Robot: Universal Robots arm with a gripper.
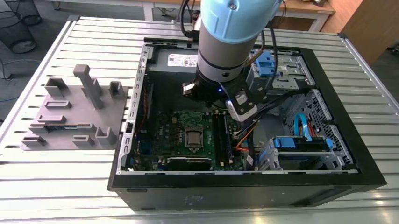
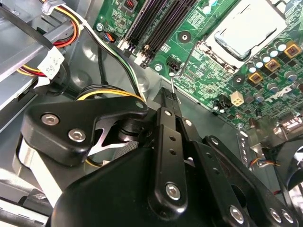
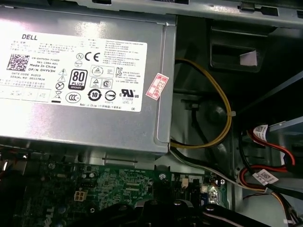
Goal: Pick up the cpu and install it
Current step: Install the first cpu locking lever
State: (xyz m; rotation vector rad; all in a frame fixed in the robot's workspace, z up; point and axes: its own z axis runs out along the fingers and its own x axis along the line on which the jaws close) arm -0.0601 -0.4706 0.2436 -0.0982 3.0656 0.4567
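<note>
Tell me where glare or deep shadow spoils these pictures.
Second wrist view: glare whitens the cpu top, and the black end effector in front looks soft. First wrist view: glare whitens the left part of the power supply, the cavity beside it is dark. Exterior view: the arm shades the case interior.

You have the computer case (image 1: 249, 182) lying open on the slatted table (image 1: 62, 186), the fixture tray (image 1: 74, 112) beside it toward the exterior view's left, and the motherboard (image 1: 181, 135) inside, below the power supply (image 1: 174, 60).
</note>
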